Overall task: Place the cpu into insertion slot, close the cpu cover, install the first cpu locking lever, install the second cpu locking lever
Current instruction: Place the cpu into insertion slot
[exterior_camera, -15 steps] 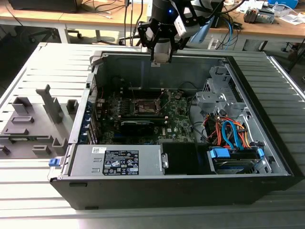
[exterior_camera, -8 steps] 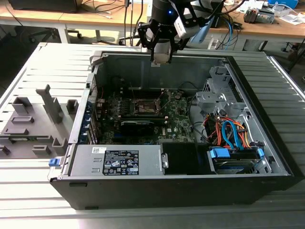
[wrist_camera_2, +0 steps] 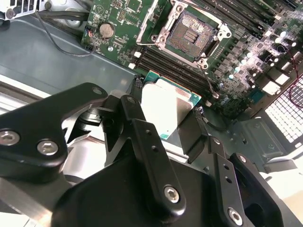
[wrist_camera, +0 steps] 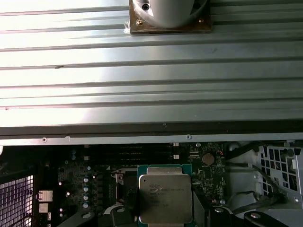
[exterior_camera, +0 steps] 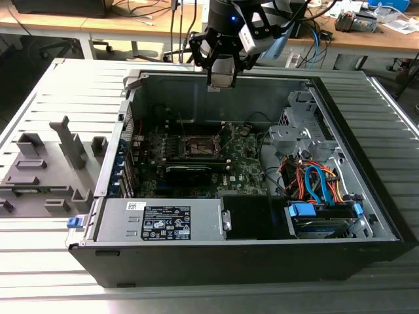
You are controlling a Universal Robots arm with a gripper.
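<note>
1. the gripper [exterior_camera: 221, 77] is clamped on the chip [wrist_camera_2: 166, 106]. in the second wrist view its black fingers [wrist_camera_2: 131, 111] press on two opposite edges. that leaves the silver top and the underside free, i judge so that nothing bears on the contacts.
2. the chip is in the air, well apart from the socket [wrist_camera_2: 191, 32] and not yet over it. in the second wrist view a bank of long black slots [wrist_camera_2: 165, 61] on the green board [wrist_camera_2: 118, 14] shows between the chip and the socket.
3. in the exterior view the gripper hangs high above the socket [exterior_camera: 198, 145], off toward the wall of the computer case [exterior_camera: 216, 98] rather than straight over the socket. i read that height as clearance over the case rim.
4. the socket's middle is bare, with its contact field showing and nothing seated in it. a metal frame [wrist_camera_2: 162, 32] rings the socket. i cannot tell whether that is the cover or how the cover stands.
5. in the first wrist view the chip [wrist_camera: 164, 198] faces the camera with its top, flat and roughly level with the board [wrist_camera: 85, 189] around the socket. my guess is it is held that way so it can meet the socket square rather than corner first.
</note>
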